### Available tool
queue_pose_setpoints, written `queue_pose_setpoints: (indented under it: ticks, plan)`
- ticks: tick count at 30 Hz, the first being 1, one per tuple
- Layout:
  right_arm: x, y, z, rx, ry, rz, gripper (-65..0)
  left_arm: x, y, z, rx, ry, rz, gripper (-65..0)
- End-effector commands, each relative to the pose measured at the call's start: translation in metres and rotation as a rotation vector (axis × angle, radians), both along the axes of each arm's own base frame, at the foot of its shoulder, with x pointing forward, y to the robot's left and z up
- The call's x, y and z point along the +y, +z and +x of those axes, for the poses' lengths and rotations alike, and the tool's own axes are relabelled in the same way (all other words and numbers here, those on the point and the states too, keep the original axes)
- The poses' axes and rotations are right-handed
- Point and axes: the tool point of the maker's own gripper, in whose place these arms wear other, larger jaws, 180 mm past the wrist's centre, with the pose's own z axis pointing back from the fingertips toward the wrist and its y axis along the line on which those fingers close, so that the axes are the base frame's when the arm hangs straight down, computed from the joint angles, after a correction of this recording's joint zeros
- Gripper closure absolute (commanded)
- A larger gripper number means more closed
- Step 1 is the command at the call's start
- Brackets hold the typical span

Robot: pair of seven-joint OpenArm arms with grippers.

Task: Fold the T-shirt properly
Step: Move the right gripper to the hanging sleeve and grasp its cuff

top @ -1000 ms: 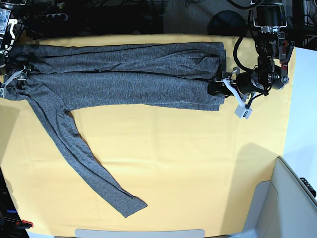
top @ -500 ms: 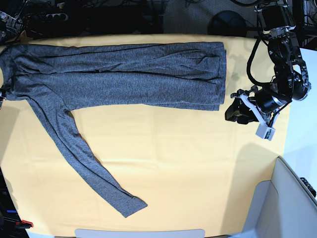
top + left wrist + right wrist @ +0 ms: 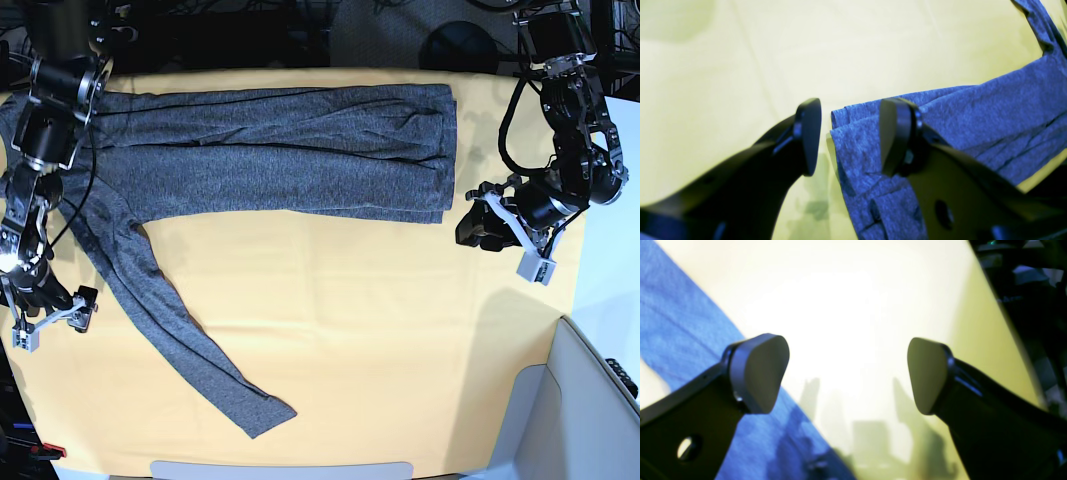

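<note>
— While lying as a long band along the yellow cloth's (image 3: 400,340) 12 o'clock edge, with one sleeve (image 3: 180,330) trailing toward 7 o'clock, where does the T-shirt (image 3: 270,160) stand?
— Probably midway: body doubled lengthwise, sleeve not yet folded in.
— And the grippers?
— Left gripper (image 3: 478,225) at 3 o'clock beside the hem, partly open, empty. Right gripper (image 3: 55,322) at 9 o'clock beside the sleeve, gaping, empty.
— Next?
— Likely pinching that sleeve and laying it over the band. Nothing in the way.

Wide surface (image 3: 400,330) draped in plain yellow cloth (image 3: 330,300) (creased, brightly lit from above). Dark clutter of cables (image 3: 250,30) behind; pale grey bin-like edge (image 3: 590,400) at lower right.
</note>
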Motion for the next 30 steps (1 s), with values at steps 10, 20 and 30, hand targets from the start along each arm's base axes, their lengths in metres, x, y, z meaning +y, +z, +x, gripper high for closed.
queue_pose_setpoints:
  ticks: [10, 20, 30]
  plan:
    - [0.016, -0.010, 0.034, 0.017, 0.022, 0.216, -57.7, 0.002, 0.014, 0.008, -0.055, 0.002, 0.002, -27.7]
    - [0.057, -0.055, 0.024, 0.103, 0.051, 0.293, -57.7, -0.005, 0.012, 0.008, -0.053, 0.001, -0.022, -27.7]
    - [0.076, -0.074, 0.016, 0.139, 0.073, 0.310, -57.8, -0.007, 0.010, 0.007, -0.047, 0.000, -0.028, -27.7]
